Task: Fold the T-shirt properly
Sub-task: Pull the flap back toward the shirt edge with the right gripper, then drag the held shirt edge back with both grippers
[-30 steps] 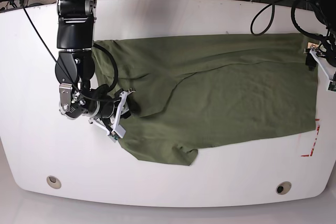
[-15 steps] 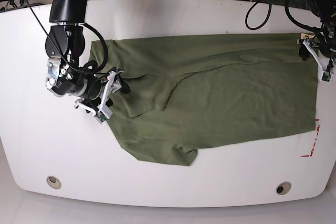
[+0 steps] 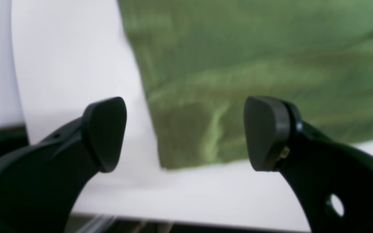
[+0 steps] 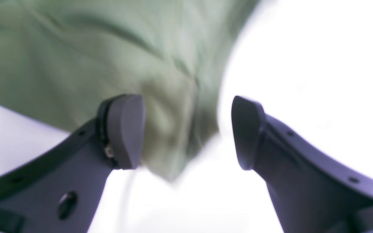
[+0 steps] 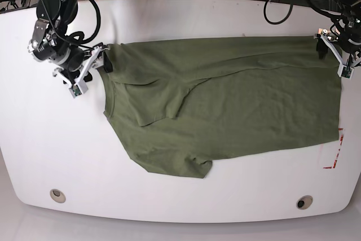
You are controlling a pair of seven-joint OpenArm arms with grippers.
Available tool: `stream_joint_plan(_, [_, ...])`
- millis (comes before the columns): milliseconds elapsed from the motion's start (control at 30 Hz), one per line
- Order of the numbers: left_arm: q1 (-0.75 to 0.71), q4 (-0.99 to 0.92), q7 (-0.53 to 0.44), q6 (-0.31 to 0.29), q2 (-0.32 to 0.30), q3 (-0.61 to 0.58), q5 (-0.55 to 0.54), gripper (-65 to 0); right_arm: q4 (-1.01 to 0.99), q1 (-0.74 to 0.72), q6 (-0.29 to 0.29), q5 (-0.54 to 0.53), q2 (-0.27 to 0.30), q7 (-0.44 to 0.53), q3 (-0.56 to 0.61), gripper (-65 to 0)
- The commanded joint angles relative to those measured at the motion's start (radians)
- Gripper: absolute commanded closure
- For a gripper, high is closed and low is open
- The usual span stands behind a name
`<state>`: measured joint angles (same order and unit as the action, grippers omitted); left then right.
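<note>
T-shirt [image 5: 225, 100] spread flat on table [image 5: 169, 201]. Left gripper [image 5: 334, 55] agape, empty, at far hem corner. Right gripper [image 5: 90, 67] agape, empty, beside opposite far corner; cloth between pads [image 4: 126, 129], ungripped.

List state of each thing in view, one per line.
T-shirt: flat on the table, wrinkled, part folded over, not held.
Left claw: open, empty, at the shirt's far corner.
Right claw: open, empty, at the shirt's opposite end.
Table: white, shirt lying on it.
</note>
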<state>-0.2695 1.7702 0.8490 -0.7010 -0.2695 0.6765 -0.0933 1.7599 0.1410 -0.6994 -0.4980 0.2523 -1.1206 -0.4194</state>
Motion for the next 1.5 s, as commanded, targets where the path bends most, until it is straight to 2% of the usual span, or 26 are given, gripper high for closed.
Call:
stream_joint_plan(0, [0.011,0.018,-0.026,0.003,-0.020,0.009,-0.015,-53.5,0.015,0.019,0.001,0.005,0.003,0.012,-0.017,-40.1])
stream_joint_plan(133, [0.013,0.020,-0.027,0.003,-0.021,0.009,-0.015,-53.5,0.013,0.039,0.001,0.005,-0.017,0.052,-0.017,-40.1])
stream_joint_plan(300, [-0.003,0.018,-0.027,0.003,-0.020,0.027,-0.015,-53.5,0.004,0.058,0.001,0.005,-0.032,0.058,-0.014,-40.1])
stream_joint_plan(667, [-0.007,-0.003,-0.027,0.003,-0.020,0.047,-0.020,-53.6,-0.093,0.038,0.001,0.005,-0.032,0.058,-0.009,-39.8])
stream_joint_plan(700, [-0.006,-0.014,-0.027,0.003,-0.020,0.053,-0.020,-53.6,-0.093,0.038,0.001,0.005,-0.032,0.058,-0.009,-38.7])
stream_joint_plan(833, [-0.004,-0.065,-0.033,0.003,-0.017,0.091,-0.020,-53.8,-0.093,0.039,0.001,0.005,-0.034,0.058,-0.009,-26.8])
stream_joint_plan(900, [-0.004,-0.105,-0.035,0.003,-0.017,0.117,-0.020,-53.8,-0.094,0.041,0.001,0.005,-0.034,0.058,-0.009,-16.3])
stream_joint_plan(1033, [-0.003,-0.149,-0.035,0.003,-0.017,0.144,-0.021,-53.8,-0.094,0.039,0.001,0.005,-0.034,0.058,-0.009,-4.6])
stream_joint_plan(1300, [0.011,-0.223,-0.053,0.003,-0.017,0.137,-0.023,-53.6,-0.094,0.039,0.001,0.005,-0.034,0.058,-0.009,-4.0])
stream_joint_plan(1400, [0.017,-0.257,-0.073,0.003,-0.020,0.101,-0.023,-53.3,-0.094,0.039,0.001,0.005,-0.034,0.058,-0.009,-4.0])
stream_joint_plan(1467, [0.017,-0.261,-0.075,0.003,-0.020,0.090,-0.023,-50.3,-0.094,0.039,0.001,0.005,-0.034,0.058,-0.009,-4.0])
